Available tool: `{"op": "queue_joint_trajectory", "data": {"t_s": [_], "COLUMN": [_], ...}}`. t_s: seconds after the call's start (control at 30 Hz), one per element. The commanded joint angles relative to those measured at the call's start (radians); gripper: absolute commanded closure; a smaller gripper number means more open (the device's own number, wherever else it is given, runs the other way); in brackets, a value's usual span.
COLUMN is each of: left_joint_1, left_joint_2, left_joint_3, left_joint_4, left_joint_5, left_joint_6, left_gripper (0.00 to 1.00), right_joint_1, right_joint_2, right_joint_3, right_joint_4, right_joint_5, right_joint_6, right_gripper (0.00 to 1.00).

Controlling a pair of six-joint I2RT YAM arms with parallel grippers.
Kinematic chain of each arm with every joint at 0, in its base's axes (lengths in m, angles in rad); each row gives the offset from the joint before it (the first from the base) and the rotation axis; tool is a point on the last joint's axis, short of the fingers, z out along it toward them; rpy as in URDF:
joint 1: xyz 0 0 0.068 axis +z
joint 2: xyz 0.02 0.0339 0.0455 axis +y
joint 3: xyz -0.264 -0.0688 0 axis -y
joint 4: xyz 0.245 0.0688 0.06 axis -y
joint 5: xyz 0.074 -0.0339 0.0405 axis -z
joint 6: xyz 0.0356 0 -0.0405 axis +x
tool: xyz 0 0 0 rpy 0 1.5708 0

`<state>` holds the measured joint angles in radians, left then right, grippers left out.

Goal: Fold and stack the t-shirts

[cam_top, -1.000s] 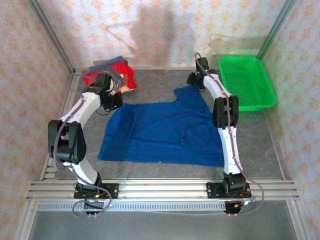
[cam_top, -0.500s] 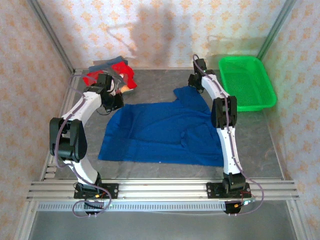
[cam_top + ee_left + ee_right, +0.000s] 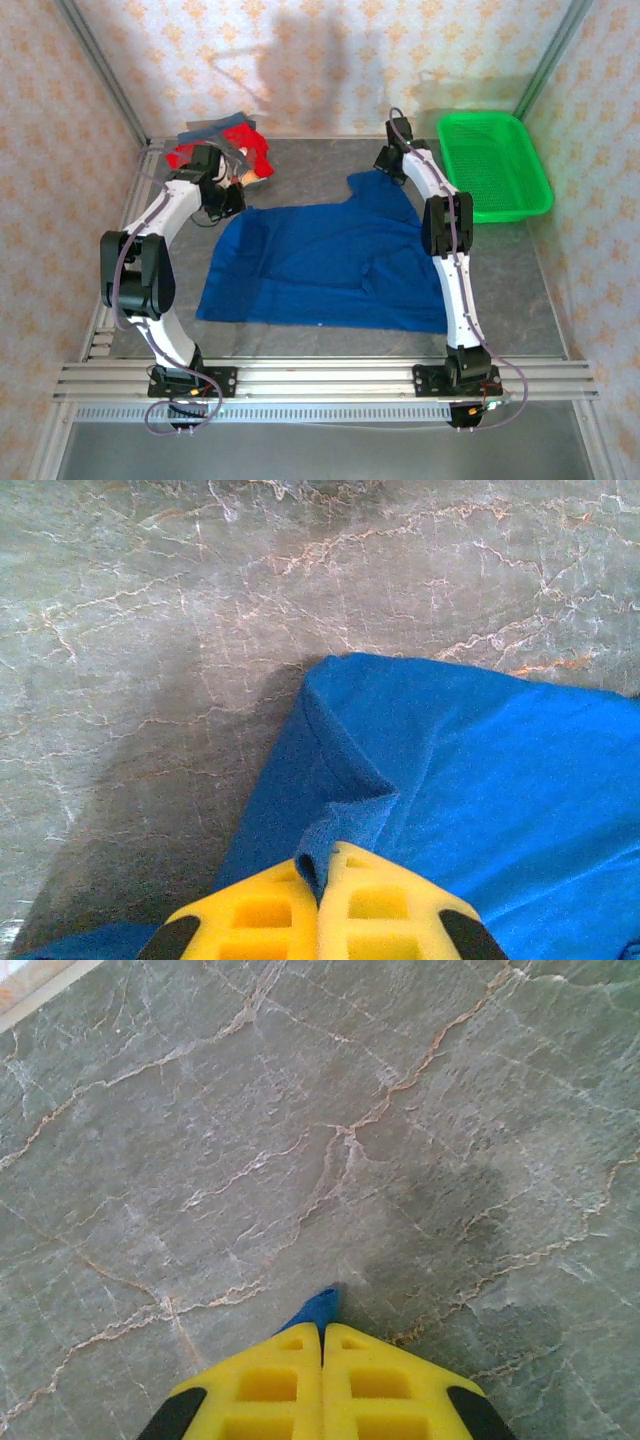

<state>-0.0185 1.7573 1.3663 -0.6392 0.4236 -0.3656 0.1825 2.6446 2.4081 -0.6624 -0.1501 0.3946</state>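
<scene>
A royal-blue t-shirt (image 3: 320,262) lies spread on the grey marbled table (image 3: 300,165), plain side up. My left gripper (image 3: 228,203) is at its far left corner, yellow fingers shut on a pinched fold of blue cloth (image 3: 340,810). My right gripper (image 3: 386,163) is at the shirt's far right sleeve, shut on a small tip of blue cloth (image 3: 315,1310) that pokes out between the fingertips. A red t-shirt (image 3: 215,152) lies bunched at the far left corner, with a darker one (image 3: 210,129) folded on it.
A green mesh basket (image 3: 493,165) stands at the far right corner. Patterned walls close in the back and sides. Bare table (image 3: 300,1140) lies beyond the right gripper and along the front of the blue shirt.
My right gripper has closed on the far sleeve tip of the blue shirt. The left gripper has stayed shut on its corner, barely moving.
</scene>
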Motion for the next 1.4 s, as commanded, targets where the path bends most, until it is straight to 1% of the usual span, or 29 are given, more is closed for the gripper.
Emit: {"op": "queue_joint_trajectory", "data": {"t_s": [0.0, 0.07, 0.2, 0.37, 0.5, 0.63, 0.83, 0.97, 1.07, 1.2, 1.37], "left_joint_1": [0.013, 0.018, 0.034, 0.051, 0.083, 0.11, 0.115, 0.116, 0.117, 0.127, 0.146], "left_joint_2": [0.002, 0.005, 0.024, 0.054, 0.059, 0.066, 0.076, 0.071, 0.068, 0.067, 0.08], "left_joint_3": [0.067, 0.097, 0.168, 0.228, 0.234, 0.232, 0.234, 0.228, 0.22, 0.214, 0.225], "left_joint_4": [-0.007, -0.008, -0.015, -0.041, -0.052, -0.064, -0.059, -0.056, -0.062, -0.072, -0.08], "left_joint_5": [0.015, 0.015, 0.013, 0.002, -0.003, 0.004, 0.019, 0.017, 0.011, -0.005, -0.017], "left_joint_6": [0.021, 0.019, 0.024, 0.062, 0.076, 0.092, 0.102, 0.107, 0.124, 0.141, 0.169], "left_gripper": [1.0, 1.0, 1.0, 1.0, 1.0, 1.0, 1.0, 1.0, 1.0, 1.0, 1.0], "right_joint_1": [-0.001, 0.0, -0.001, -0.007, -0.011, -0.019, -0.019, -0.018, -0.018, -0.018, -0.021], "right_joint_2": [-0.075, -0.126, -0.205, -0.235, -0.28, -0.311, -0.326, -0.373, -0.442, -0.574, -0.716], "right_joint_3": [-0.025, -0.047, -0.083, -0.082, -0.137, -0.18, -0.177, -0.218, -0.3, -0.484, -0.689], "right_joint_4": [0.065, 0.103, 0.143, 0.13, 0.165, 0.21, 0.213, 0.228, 0.251, 0.329, 0.378], "right_joint_5": [0.038, 0.036, 0.075, 0.068, 0.086, 0.076, 0.07, 0.069, 0.071, 0.073, 0.087], "right_joint_6": [0.022, 0.007, -0.027, -0.051, -0.058, -0.053, -0.052, -0.052, -0.052, -0.042, -0.047], "right_gripper": [1.0, 1.0, 1.0, 1.0, 1.0, 1.0, 1.0, 1.0, 1.0, 1.0, 1.0]}}
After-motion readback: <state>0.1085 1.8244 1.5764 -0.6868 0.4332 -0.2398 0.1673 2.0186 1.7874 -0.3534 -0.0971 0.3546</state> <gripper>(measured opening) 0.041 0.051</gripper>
